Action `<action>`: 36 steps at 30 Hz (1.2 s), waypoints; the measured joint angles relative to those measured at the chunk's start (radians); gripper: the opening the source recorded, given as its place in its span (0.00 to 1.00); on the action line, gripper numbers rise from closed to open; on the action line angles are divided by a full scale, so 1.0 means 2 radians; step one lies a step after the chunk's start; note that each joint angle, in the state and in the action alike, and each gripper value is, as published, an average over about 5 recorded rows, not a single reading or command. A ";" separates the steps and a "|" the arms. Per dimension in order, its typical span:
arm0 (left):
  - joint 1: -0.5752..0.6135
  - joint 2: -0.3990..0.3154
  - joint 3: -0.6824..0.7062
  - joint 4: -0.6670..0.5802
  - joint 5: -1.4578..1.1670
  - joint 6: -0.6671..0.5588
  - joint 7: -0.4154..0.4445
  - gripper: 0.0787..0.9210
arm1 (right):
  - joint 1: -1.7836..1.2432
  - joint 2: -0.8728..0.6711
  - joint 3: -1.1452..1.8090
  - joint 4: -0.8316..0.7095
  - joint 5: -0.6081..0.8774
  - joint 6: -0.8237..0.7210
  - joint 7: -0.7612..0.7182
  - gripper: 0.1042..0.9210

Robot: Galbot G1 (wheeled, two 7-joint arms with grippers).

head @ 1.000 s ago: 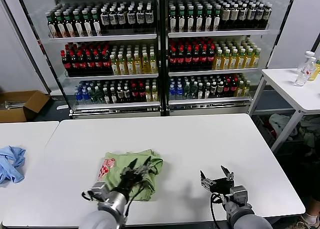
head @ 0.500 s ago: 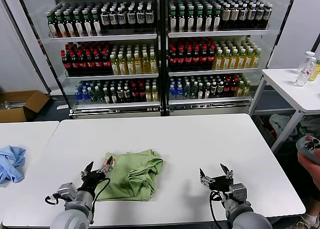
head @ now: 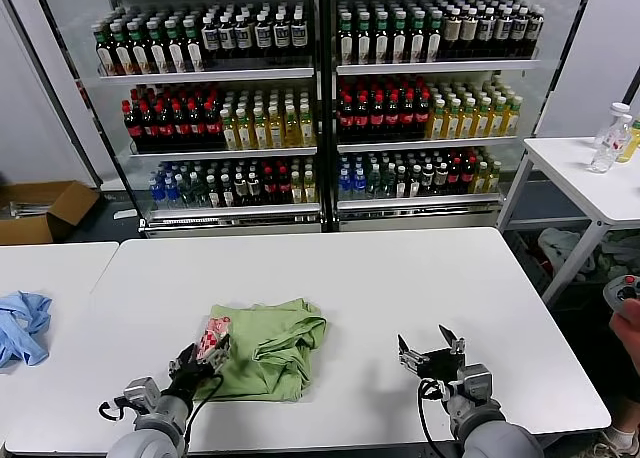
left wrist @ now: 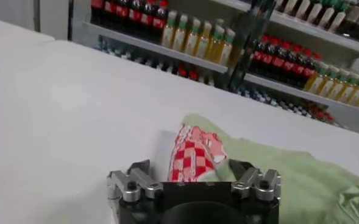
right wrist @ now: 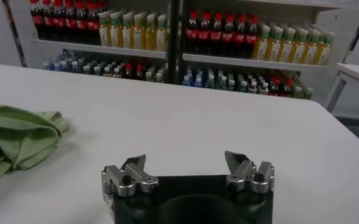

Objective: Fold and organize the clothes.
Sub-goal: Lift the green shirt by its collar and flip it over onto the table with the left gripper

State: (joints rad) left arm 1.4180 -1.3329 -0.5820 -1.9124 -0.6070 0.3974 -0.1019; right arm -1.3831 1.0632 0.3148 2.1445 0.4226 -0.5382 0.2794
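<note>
A white table [head: 400, 278] with rounded corners stands in front of two glass-fronted coolers [head: 320, 98], their shelves packed with rows of bottled drinks in dark, red, yellow and green. A second white table [head: 40, 278] sits just to the robot's left with a crumpled blue cloth [head: 22, 326] on it. Behind that table an open cardboard box [head: 40, 210] lies on the floor. To the right a third white table [head: 590, 178] carries a couple of clear bottles [head: 610, 138].

The shirt [head: 265, 348], pale pastel green and soft, lies bunched on the near left part of the main table. It is roughly folded into a loose rectangle with thick, rumpled folds along its right side. At its left edge a red-and-white checked patch [head: 213, 333] shows, seen in the left wrist view [left wrist: 194, 155] as a checked cartoon-like print on a turned-up corner.

The left gripper [head: 198, 358] sits low at the shirt's left edge, its fingers spread either side of the printed corner; whether they touch the cloth cannot be told. The right gripper [head: 430, 350] hovers over bare tabletop well to the right of the shirt, fingers spread wide and holding nothing, as the right wrist view [right wrist: 188, 170] confirms.
</note>
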 measured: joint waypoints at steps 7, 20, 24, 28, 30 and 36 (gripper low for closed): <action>-0.001 -0.002 -0.011 0.009 -0.032 0.005 0.021 0.54 | 0.001 0.000 -0.001 0.000 0.001 0.000 0.000 0.88; -0.006 -0.019 -0.051 0.014 -0.189 0.038 0.030 0.11 | 0.003 0.000 0.000 0.000 0.004 0.001 0.001 0.88; -0.006 -0.023 -0.072 0.009 -0.252 0.048 0.026 0.04 | 0.002 0.001 -0.001 0.001 0.004 0.002 0.001 0.88; -0.009 -0.019 -0.103 0.000 -0.297 0.053 0.017 0.03 | 0.004 0.000 -0.001 0.003 0.007 0.002 0.002 0.88; -0.008 -0.013 -0.124 -0.009 -0.310 0.055 0.011 0.03 | 0.005 0.000 -0.001 0.003 0.008 0.002 0.002 0.88; 0.000 0.011 -0.201 -0.055 -0.312 0.063 -0.010 0.03 | 0.011 -0.008 0.001 0.009 0.017 -0.001 0.004 0.88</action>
State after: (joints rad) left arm 1.4179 -1.3114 -0.9831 -2.0225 -1.2307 0.5231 -0.1210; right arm -1.3605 1.0468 0.3176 2.1626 0.4567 -0.5399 0.2866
